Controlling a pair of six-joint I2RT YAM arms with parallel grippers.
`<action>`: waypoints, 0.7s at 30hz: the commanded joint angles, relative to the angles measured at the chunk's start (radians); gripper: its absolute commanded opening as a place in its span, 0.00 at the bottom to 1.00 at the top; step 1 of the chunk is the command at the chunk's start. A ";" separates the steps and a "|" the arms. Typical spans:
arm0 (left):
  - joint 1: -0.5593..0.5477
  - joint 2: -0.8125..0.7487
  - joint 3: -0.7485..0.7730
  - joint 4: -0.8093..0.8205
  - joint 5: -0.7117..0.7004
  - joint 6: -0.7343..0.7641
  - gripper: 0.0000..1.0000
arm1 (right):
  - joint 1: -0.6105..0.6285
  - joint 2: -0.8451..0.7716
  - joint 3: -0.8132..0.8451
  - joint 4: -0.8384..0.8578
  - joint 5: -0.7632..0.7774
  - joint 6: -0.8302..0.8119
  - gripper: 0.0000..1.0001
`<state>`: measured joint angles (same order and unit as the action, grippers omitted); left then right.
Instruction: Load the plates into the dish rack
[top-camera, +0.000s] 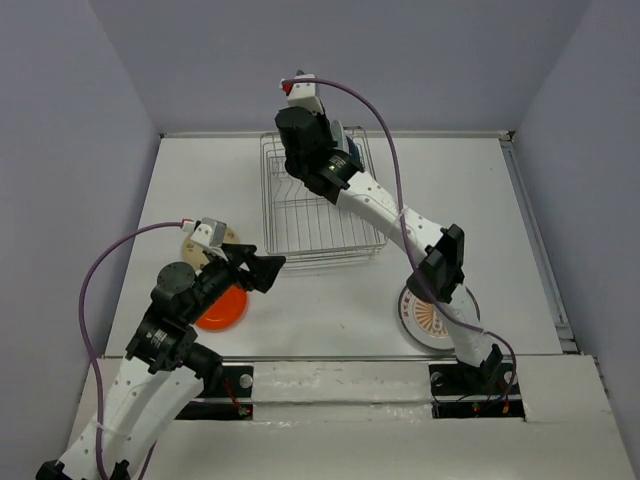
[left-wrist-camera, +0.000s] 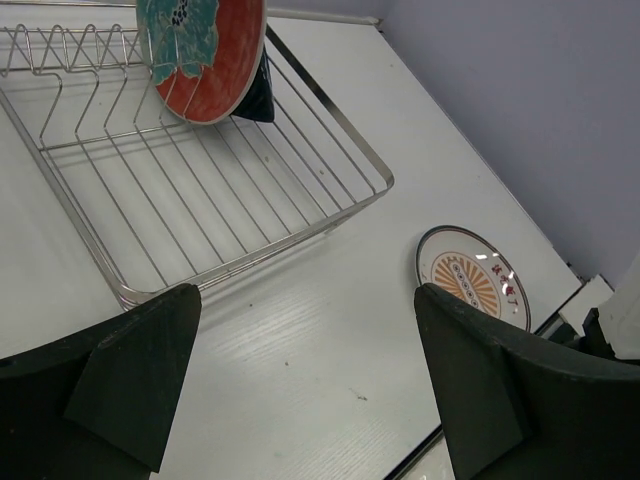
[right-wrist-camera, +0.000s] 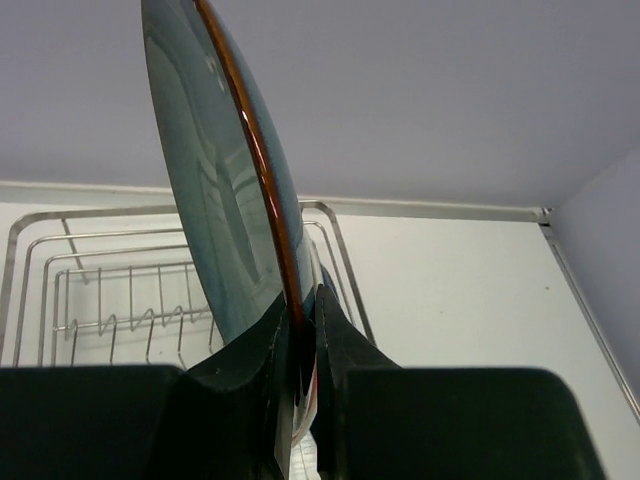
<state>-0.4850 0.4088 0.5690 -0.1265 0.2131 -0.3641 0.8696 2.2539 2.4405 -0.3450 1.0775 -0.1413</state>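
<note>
Pinched only by its rim in the right jaws at the one o'clock corner of the rack (top-camera: 322, 215), the blue-grey plate could pivot, miss its slot and strike the red plate beside it; the left jaws gape empty at seven o'clock.

The silver wire dish rack (top-camera: 320, 250) sits upper centre of the overhead view. At its upper right corner a red plate with a teal centre (left-wrist-camera: 200, 55) stands upright, its lower rim resting in the rack, with a dark blue plate (left-wrist-camera: 258, 95) on edge just behind it. Flat on the table lie a glossy orange plate (top-camera: 222, 308) lower left, a cream plate (top-camera: 190, 247) partly hidden just above it, and a white sunburst plate (top-camera: 422, 322) lower right
</note>
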 joint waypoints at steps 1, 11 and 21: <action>-0.010 -0.016 0.020 0.025 -0.012 0.002 0.99 | -0.004 -0.047 0.057 0.255 0.134 -0.044 0.07; -0.017 -0.007 0.019 0.024 -0.014 0.001 0.99 | -0.023 -0.062 -0.112 0.261 0.147 0.049 0.07; -0.017 0.005 0.019 0.024 -0.012 0.001 0.99 | -0.066 -0.053 -0.185 0.069 0.063 0.291 0.07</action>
<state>-0.4973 0.4049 0.5690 -0.1326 0.2039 -0.3645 0.8318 2.2543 2.2417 -0.3363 1.1278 -0.0113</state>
